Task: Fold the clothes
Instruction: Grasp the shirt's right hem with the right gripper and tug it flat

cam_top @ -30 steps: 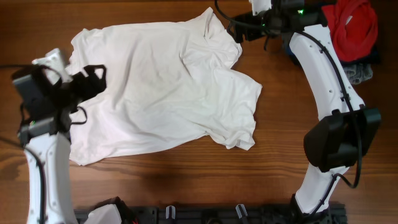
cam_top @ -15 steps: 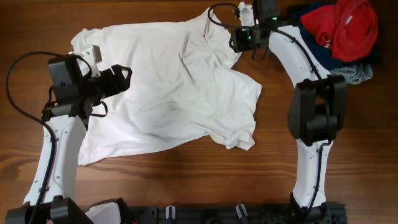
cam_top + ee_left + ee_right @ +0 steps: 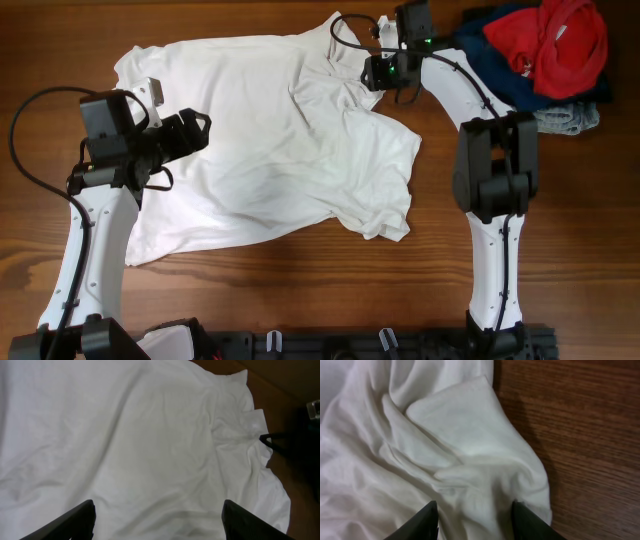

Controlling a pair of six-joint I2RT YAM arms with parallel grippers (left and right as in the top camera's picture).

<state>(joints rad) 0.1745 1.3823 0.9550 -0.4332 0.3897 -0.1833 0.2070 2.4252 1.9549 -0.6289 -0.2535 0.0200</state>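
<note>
Hovering left gripper (image 3: 203, 128) spread wide over white T-shirt (image 3: 250, 140), right gripper (image 3: 474, 517) straddling a fold, grip unclear

The white T-shirt (image 3: 270, 150) is thin, soft cloth, matt and creased. The table (image 3: 300, 290) under it is brown wood, grained, with a slight sheen; the red garment (image 3: 565, 40) is matt cloth too.

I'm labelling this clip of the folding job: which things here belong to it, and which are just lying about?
Belongs to the job: white T-shirt, left gripper, right gripper.
Lying about: red garment, navy garment, grey garment.
</note>
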